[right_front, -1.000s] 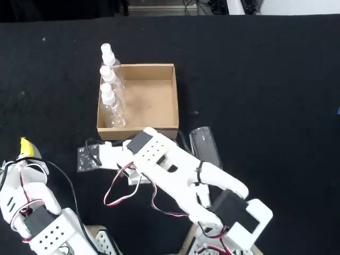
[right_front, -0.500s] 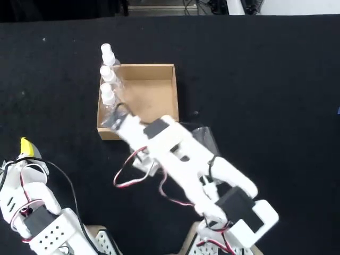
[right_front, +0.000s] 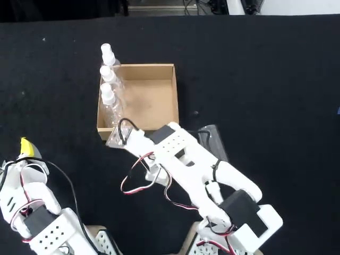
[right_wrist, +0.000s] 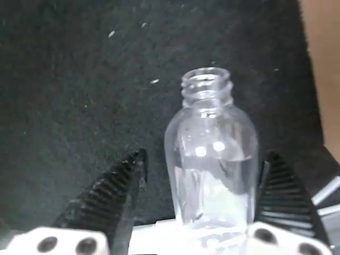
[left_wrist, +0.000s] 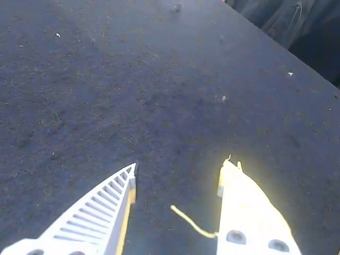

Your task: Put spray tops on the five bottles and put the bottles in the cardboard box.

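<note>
Pulling back from over the near corner of the cardboard box (right_front: 176, 95), the right claw (right_wrist: 206, 155) now sits just outside the near wall, with the box beside its tips. It has an uncapped clear bottle (right_wrist: 210, 133) between its open fingers, the neck pointing away past the fingertips. Three capped bottles (right_front: 109, 95) stand in a row just beyond the claw, along the box's side wall. Another clear bottle (right_front: 212, 135) lies on the table (right_front: 276, 79) behind the claw, beside its arm. The left claw (left_wrist: 176, 178) hangs with its fingers spread, well apart from the box, over the dark table.
</note>
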`<action>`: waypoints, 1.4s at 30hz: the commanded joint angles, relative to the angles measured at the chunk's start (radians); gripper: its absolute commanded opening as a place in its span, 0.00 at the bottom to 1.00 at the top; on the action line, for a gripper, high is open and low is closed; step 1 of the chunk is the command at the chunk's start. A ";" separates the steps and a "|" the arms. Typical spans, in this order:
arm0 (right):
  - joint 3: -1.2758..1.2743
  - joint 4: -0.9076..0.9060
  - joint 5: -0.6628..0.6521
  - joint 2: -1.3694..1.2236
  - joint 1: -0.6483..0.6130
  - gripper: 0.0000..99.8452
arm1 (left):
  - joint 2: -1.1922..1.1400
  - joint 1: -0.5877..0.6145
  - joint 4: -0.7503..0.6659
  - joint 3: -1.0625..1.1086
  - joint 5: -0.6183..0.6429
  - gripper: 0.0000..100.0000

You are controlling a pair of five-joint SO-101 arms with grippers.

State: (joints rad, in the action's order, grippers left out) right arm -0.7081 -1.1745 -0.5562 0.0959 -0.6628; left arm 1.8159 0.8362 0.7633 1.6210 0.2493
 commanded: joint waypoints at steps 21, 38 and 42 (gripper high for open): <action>0.200 -0.215 0.176 0.340 0.083 0.02 | 0.006 0.008 -0.023 -0.022 0.005 0.23; 0.334 -0.221 0.175 0.704 1.013 0.02 | -0.002 -0.381 0.198 -0.220 -0.270 0.24; 0.303 -0.101 0.144 0.661 1.252 0.02 | -0.003 -0.553 0.218 -0.240 -0.480 0.24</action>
State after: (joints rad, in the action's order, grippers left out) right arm -0.4319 -1.3679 -0.3951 0.7772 0.4097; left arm 1.8159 0.4480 0.9582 1.4615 -0.0545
